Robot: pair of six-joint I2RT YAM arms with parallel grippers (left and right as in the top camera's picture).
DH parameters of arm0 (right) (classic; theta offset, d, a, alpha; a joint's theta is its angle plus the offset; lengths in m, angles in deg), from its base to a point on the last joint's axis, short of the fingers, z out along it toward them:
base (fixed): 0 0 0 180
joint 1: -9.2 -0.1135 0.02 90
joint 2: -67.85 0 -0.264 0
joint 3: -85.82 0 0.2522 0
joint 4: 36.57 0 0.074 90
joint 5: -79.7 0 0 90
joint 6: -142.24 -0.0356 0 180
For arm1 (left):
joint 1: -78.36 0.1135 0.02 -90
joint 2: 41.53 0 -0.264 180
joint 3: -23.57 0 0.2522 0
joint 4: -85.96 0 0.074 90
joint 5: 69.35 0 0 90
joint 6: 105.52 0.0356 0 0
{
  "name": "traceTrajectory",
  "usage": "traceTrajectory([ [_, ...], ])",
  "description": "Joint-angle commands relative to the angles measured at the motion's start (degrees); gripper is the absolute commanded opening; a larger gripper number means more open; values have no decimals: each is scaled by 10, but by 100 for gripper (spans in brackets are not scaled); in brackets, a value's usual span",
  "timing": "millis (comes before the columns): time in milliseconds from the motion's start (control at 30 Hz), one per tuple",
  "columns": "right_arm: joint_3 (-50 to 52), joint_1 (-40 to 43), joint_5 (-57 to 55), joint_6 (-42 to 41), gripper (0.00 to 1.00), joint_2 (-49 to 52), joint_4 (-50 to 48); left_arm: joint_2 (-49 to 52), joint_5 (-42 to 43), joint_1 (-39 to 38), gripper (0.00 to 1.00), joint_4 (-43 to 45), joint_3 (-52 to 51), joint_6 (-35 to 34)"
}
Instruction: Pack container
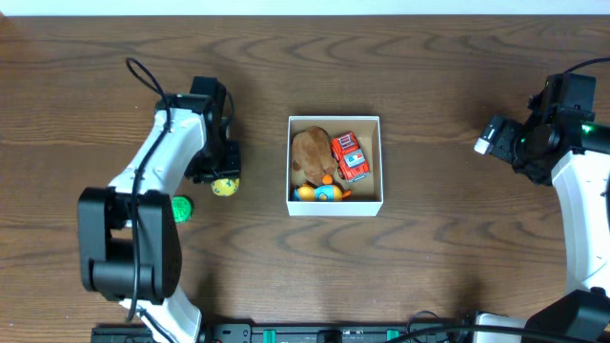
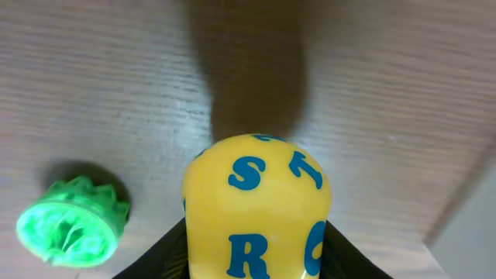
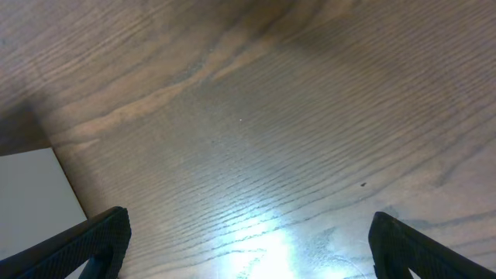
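The container (image 1: 335, 206) is a white box with a brown inside at the table's middle. It holds a brown plush toy (image 1: 311, 152), a red toy (image 1: 350, 157) and an orange and blue toy (image 1: 324, 192). My left gripper (image 1: 223, 179) is shut on a yellow toy with blue letters (image 1: 226, 186), left of the container. In the left wrist view the yellow toy (image 2: 256, 205) fills the space between my fingers. A green toy (image 1: 181, 209) lies on the table to its left; it also shows in the left wrist view (image 2: 71, 222). My right gripper (image 3: 248, 240) is open and empty above bare wood at the far right.
The wooden table (image 1: 448, 114) spans the view. A white corner (image 3: 35, 194) shows at the left of the right wrist view. The right arm (image 1: 562, 133) stands at the right edge.
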Motion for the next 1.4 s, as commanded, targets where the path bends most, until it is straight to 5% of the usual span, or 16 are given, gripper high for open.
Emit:
traceTrajectory([
  [0,4,1,4,7,99,5,0,-70,-2,-35,29,-20,60,4],
  [200,4,1,4,7,99,5,0,-158,-2,-148,27,26,83,4],
  [400,4,1,4,7,99,5,1,-144,-3,-260,27,58,74,4],
  [800,4,1,4,7,99,5,8,-31,-9,-287,28,22,57,3],
  [900,4,1,4,7,99,5,7,-24,-9,-287,80,21,57,4],
  [967,4,1,4,7,99,5,8,-27,-9,-287,100,25,59,4],
  [1367,4,1,4,14,99,5,11,-147,-112,-272,98,-24,111,-25],
])
